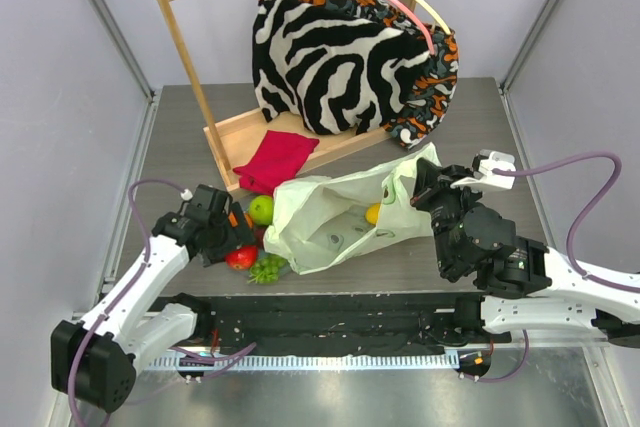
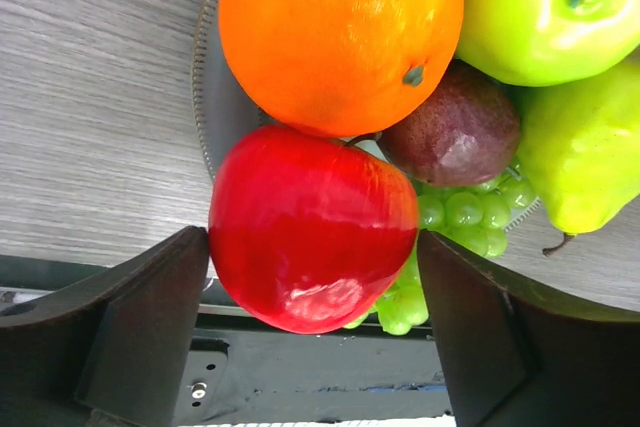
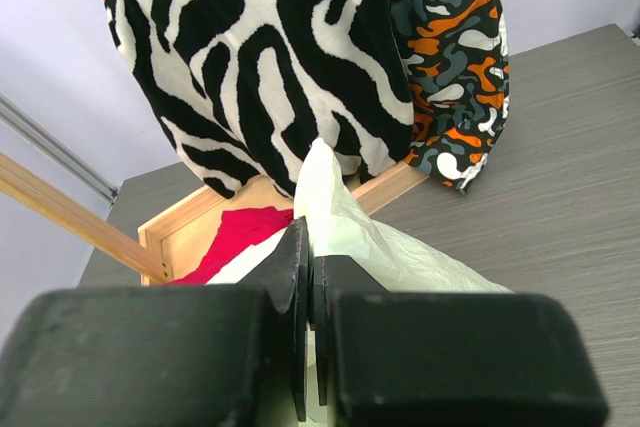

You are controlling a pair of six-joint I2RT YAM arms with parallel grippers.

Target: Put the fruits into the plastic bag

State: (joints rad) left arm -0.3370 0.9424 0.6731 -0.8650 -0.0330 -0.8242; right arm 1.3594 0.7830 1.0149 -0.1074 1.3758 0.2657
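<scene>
The fruits lie on a grey plate (image 2: 205,97): orange (image 2: 340,37), green apple (image 2: 545,7), dark plum (image 2: 465,132), green pear (image 2: 580,147), grapes (image 2: 460,212) and red apple (image 2: 310,232). My left gripper (image 2: 312,252) has a finger touching each side of the red apple (image 1: 241,257), which still rests at the plate's edge. The pale-green plastic bag (image 1: 340,217) lies open toward the fruits, with a yellow fruit (image 1: 373,213) inside. My right gripper (image 1: 430,187) is shut on the bag's upper edge (image 3: 340,217) and holds it up.
A wooden rack (image 1: 185,57) stands at the back with zebra-striped fabric (image 1: 330,57) and a camouflage garment on hangers. A red cloth (image 1: 275,159) lies on the rack's base, just behind the bag. The black arm rail runs along the near edge.
</scene>
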